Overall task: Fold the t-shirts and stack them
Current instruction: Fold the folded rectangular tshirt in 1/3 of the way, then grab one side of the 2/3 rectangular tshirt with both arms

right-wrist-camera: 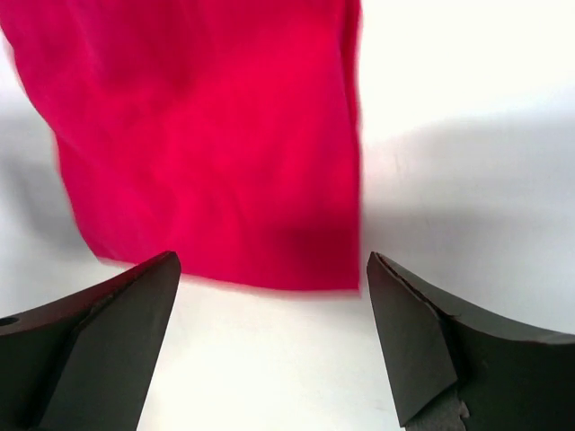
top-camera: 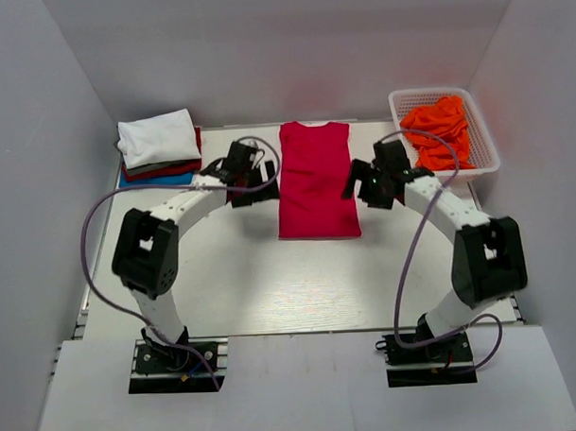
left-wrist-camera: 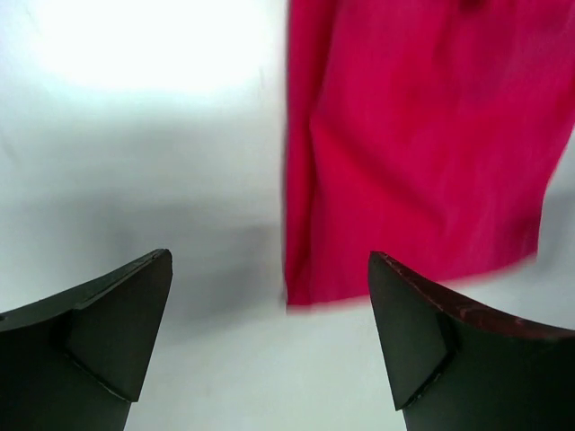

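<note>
- We see a matte white table (top-camera: 252, 283) boxed in by plain pale walls (top-camera: 291, 45).
- The crimson t-shirt (top-camera: 315, 181) lies flat at mid-table, folded into a long, soft rectangle with its collar at the far end.
- The left gripper (left-wrist-camera: 269, 260) and right gripper (right-wrist-camera: 274, 260) flank it, dark jaws spread wide, both empty.
- A folded stack (top-camera: 158, 149), white on top, sits far left.
- Crumpled orange shirts (top-camera: 438, 130) fill a white lattice basket (top-camera: 430, 92) far right.

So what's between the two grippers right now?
The crimson t-shirt, folded lengthwise, lies flat between the left gripper and right gripper; the top view shows it.
</note>
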Robot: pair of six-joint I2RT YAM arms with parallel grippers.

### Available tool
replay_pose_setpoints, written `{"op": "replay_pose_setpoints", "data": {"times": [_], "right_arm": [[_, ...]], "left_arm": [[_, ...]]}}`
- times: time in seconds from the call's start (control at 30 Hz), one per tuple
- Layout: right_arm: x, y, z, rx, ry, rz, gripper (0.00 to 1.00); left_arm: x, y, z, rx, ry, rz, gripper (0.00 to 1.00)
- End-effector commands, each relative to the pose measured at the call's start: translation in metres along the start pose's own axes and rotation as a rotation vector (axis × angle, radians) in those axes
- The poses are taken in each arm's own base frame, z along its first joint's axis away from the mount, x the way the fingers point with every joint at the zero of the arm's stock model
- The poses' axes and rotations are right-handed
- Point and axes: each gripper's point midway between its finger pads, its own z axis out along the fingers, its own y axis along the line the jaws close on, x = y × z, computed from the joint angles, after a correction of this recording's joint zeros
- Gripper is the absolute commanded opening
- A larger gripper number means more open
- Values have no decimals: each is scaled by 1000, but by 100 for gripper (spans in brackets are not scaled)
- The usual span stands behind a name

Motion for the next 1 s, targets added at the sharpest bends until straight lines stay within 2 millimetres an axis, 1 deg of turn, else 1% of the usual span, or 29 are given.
{"op": "replay_pose_setpoints", "data": {"times": [0.0,0.03,0.07,0.1,0.13,0.17,0.2,0.23,0.27,0.3,0.33,0.37,0.4,0.43,0.47,0.5,0.53,0.6,0.63,0.67,0.7,0.73,0.77,0.8,0.83,0.87,0.9,0.93,0.97], "right_arm": [[35,-15,-19,-15,10,-23,90],[41,-20,-19,-5,15,-13,90],[46,-23,-20,-2,15,-11,90],[63,-33,-19,12,37,-7,90],[65,-36,-16,11,38,-10,90],[68,-33,-16,-5,44,-13,90],[76,-35,-12,-12,65,-12,90],[74,-34,-9,-26,60,-12,90],[74,-33,-6,-31,61,-9,90],[75,-33,-4,-30,61,-7,90],[70,-31,-1,-39,45,0,90],[70,-29,1,-49,49,1,90],[72,-30,7,-49,67,2,90],[70,-29,10,-54,62,-2,87],[72,-30,12,-50,72,-3,85],[73,-33,17,-40,84,1,83],[76,-34,20,-39,98,1,81],[80,-35,24,-44,114,4,73],[84,-35,26,-52,122,4,70],[87,-35,28,-56,134,9,66],[90,-36,29,-60,143,9,63],[94,-36,32,-67,151,11,58],[95,-35,33,-66,155,21,45],[96,-35,33,-70,159,20,36],[96,-35,34,-77,159,19,29],[97,-34,33,-79,163,20,21],[98,-33,31,-83,169,20,10],[96,-32,26,-88,159,16,4],[99,-32,20,-90,157,17,0]], "left_arm": [[35,-32,-31,189,47,-17,100],[63,-20,-26,187,100,-21,100],[77,-27,-27,213,121,-18,100],[89,-24,-25,228,133,-27,100],[96,-30,-25,247,143,-15,100],[103,-34,-20,251,158,-3,100],[109,-34,-15,254,165,4,100],[117,-37,-12,253,184,14,97],[114,-34,-7,230,170,14,95],[115,-37,0,225,171,21,89],[117,-34,4,209,177,20,88],[116,-35,7,214,169,21,86],[114,-35,14,209,156,21,79],[116,-33,16,203,163,21,77],[114,-33,19,196,158,21,73],[118,-33,21,188,164,27,66],[122,-31,25,180,176,27,56],[122,-31,25,180,176,27,50],[128,-32,25,186,179,35,49],[131,-30,26,185,180,35,44],[131,-30,26,185,180,35,42],[133,-27,29,172,182,35,34],[133,-27,29,172,182,35,31],[132,-31,31,171,178,43,25],[134,-29,30,165,187,42,19],[134,-29,30,165,187,42,1],[134,-29,29,160,194,42,0],[132,-30,25,162,192,54,0],[135,-32,18,160,204,61,0]]}}
